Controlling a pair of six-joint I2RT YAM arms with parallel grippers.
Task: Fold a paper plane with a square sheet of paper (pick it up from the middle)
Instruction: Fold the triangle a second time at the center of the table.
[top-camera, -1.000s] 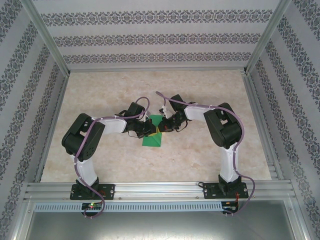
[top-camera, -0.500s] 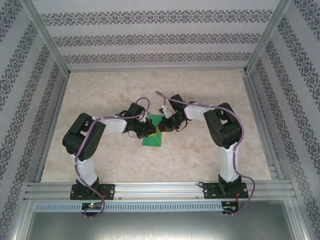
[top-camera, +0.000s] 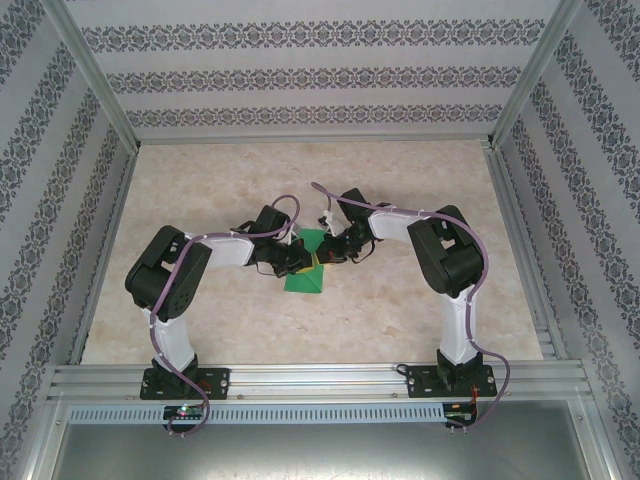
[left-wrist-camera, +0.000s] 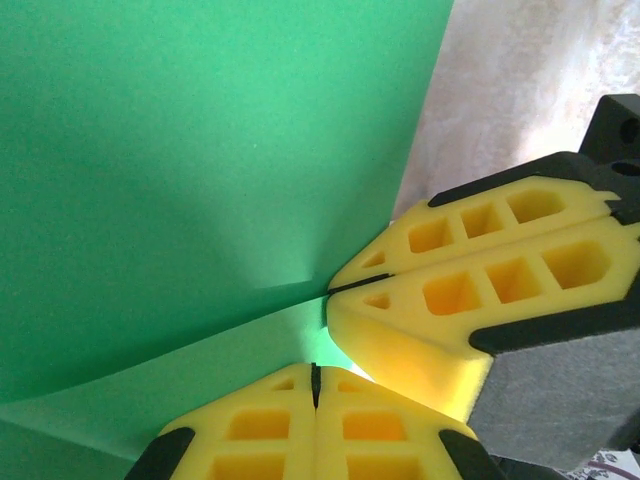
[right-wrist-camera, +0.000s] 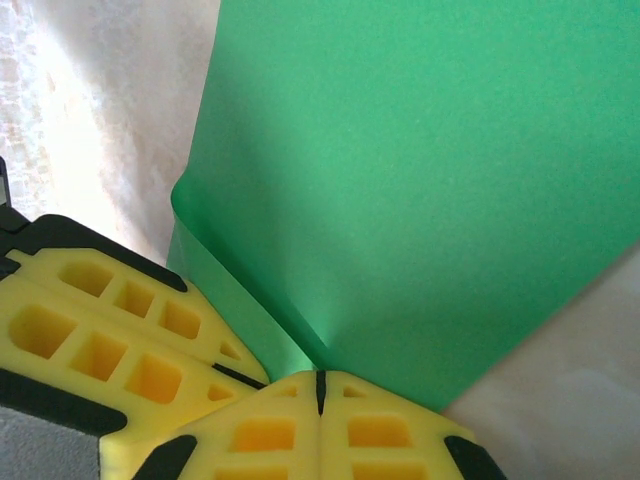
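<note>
Clenching the square sheet of paper (left-wrist-camera: 180, 180): left fingers (left-wrist-camera: 255, 402) and right fingers (right-wrist-camera: 385, 402).

Bright, even, diffuse light; overexposed glare on the table (right-wrist-camera: 70, 130); soft shadow gradients across the paper (left-wrist-camera: 180, 200).

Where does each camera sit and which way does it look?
Top external: above, behind the bases, looking down at the beige marbled table; both arms, left gripper and right gripper meeting on the bright green paper sheet.
Left wrist: on the left arm, facing the sheet past its shut gripper.
Right wrist: same, on the right arm.
Wrist views share the sheet and each other's gripper.
</note>
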